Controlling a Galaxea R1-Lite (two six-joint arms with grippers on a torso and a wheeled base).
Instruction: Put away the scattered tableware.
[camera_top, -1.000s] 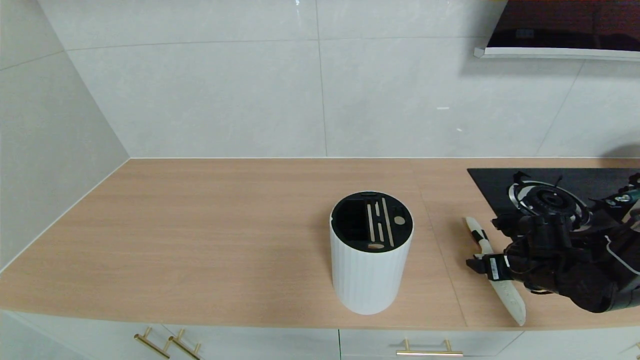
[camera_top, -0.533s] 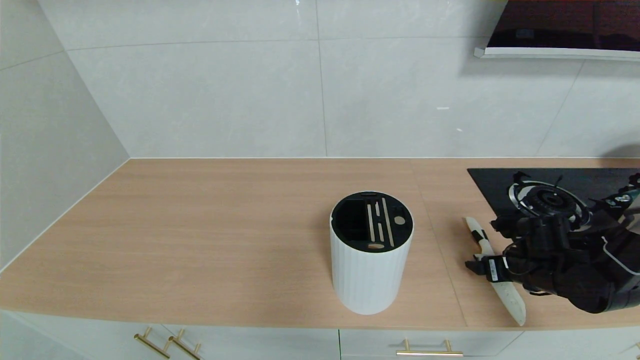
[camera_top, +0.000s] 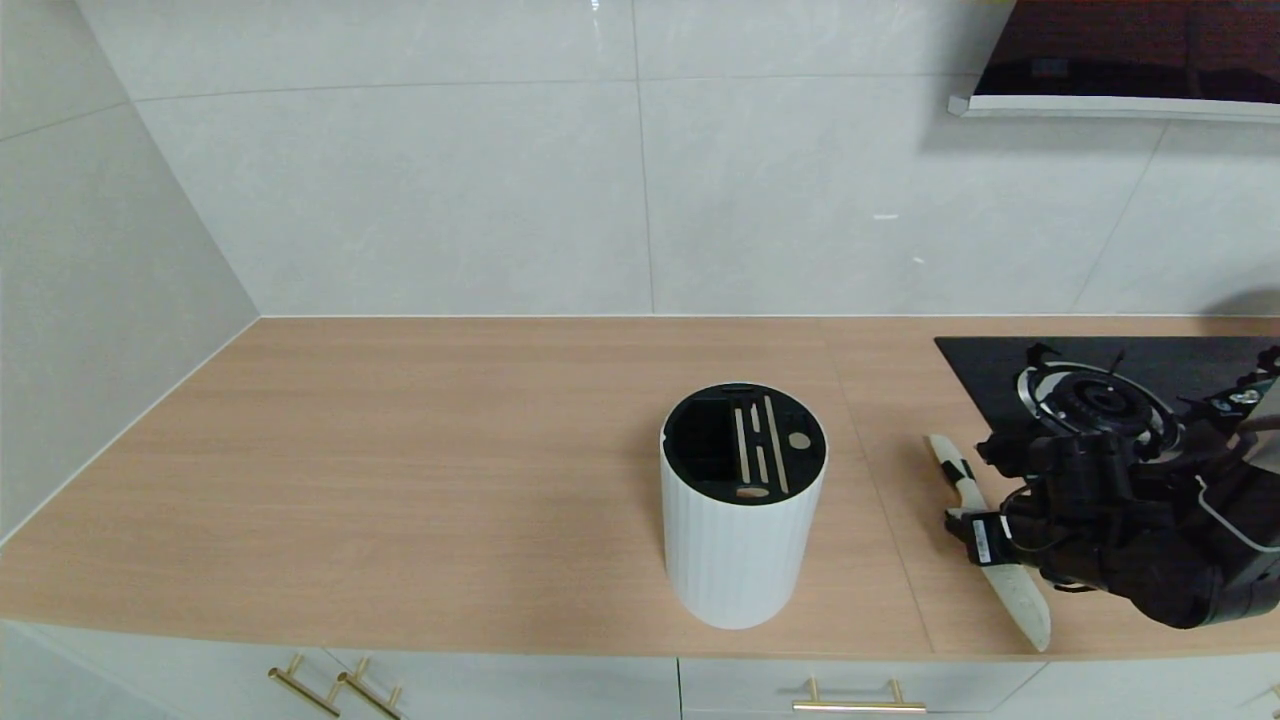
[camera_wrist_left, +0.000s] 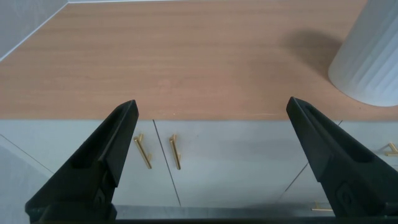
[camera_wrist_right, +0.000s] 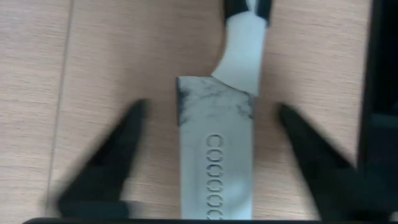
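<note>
A knife (camera_top: 1022, 603) with a pale speckled blade and a black-and-white handle lies flat on the wooden counter (camera_top: 450, 480), near its front edge on the right. My right gripper (camera_top: 975, 490) hovers low over it, open, one finger on each side. In the right wrist view the blade (camera_wrist_right: 214, 155) runs between the dark fingers (camera_wrist_right: 106, 168) of the right gripper (camera_wrist_right: 211, 111). A white ribbed knife holder (camera_top: 742, 520) with a black slotted top stands upright to the knife's left. My left gripper (camera_wrist_left: 211, 109) is open and holds nothing, above the counter's front edge, with the holder (camera_wrist_left: 370, 56) off to one side.
A black hob with a gas burner (camera_top: 1095, 400) sits just behind my right arm. A range hood (camera_top: 1130, 60) hangs above it. Tiled walls close the back and left. Cabinet doors with brass handles (camera_top: 860, 705) are below the counter, whose left half is bare wood.
My right gripper has shifted slightly over the knife, its fingers settling closer around the blade. The knife and the holder have not moved.
</note>
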